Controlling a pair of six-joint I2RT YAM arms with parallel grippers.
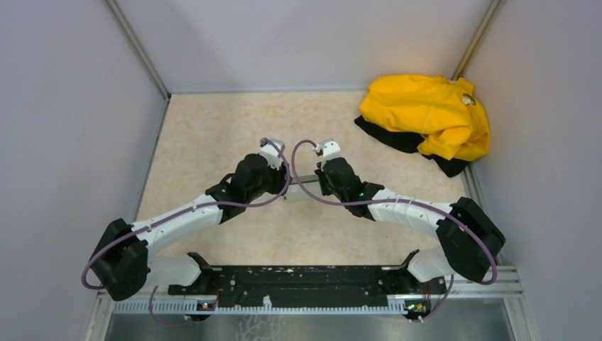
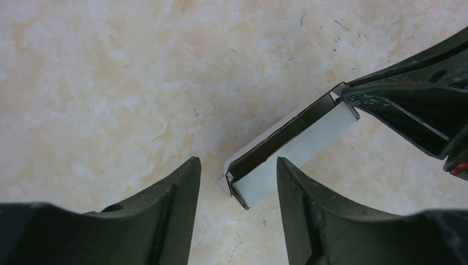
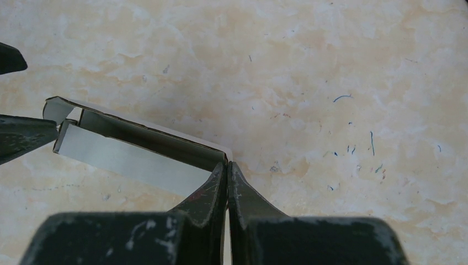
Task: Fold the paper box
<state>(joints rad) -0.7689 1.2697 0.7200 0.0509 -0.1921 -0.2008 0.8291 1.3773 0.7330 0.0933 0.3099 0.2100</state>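
The left gripper [image 2: 237,165] has its fingers spread wide, and the near end of the paper box [image 2: 295,152] lies in the gap between them. The box, a slim pale sleeve with one side open, sits at the middle of the table [image 1: 213,135] and runs from that gap toward 2 o'clock. At its far end the right gripper [image 3: 227,168] is pinched tight on the corner. Beyond, at 1 o'clock on the table, lies a crumpled yellow garment [image 1: 426,114].
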